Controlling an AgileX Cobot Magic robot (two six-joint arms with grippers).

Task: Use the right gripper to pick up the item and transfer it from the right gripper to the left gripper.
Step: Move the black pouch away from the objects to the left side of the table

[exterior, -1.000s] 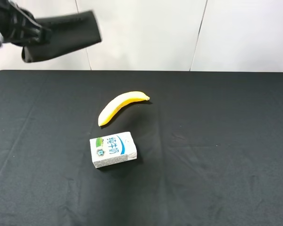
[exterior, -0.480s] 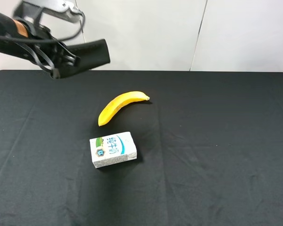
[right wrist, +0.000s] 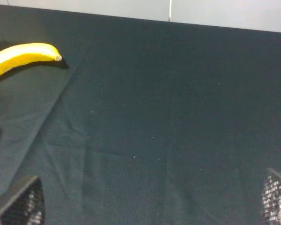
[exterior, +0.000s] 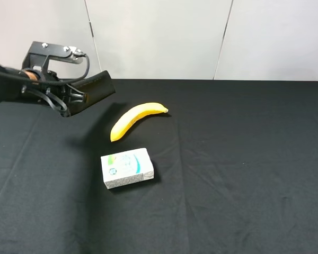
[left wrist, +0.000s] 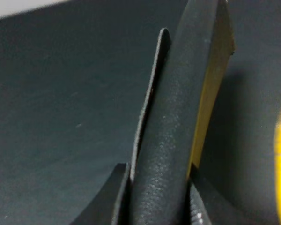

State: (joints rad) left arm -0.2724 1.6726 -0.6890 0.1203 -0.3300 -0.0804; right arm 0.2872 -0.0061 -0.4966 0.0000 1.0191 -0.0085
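Observation:
The item, a long matte black soft case (exterior: 94,87), is clamped in my left gripper (exterior: 74,99) at the table's back left, held a little above the black cloth with its free end pointing right. In the left wrist view the case (left wrist: 171,117) stands between the two fingers of the left gripper (left wrist: 157,204), showing a yellowish inner edge. My right gripper (right wrist: 147,206) is open and empty, with only its two fingertips (right wrist: 21,201) showing over bare cloth. The right arm is out of the exterior high view.
A yellow banana (exterior: 136,118) lies near the table's middle, just right of the held case, and shows in the right wrist view (right wrist: 19,57). A white-and-green carton (exterior: 127,168) lies in front of it. The black table (exterior: 244,159) fills the rest.
My left arm has come down and slightly right with the case, from high over the table's back-left corner to just above the cloth. The banana and carton have not moved.

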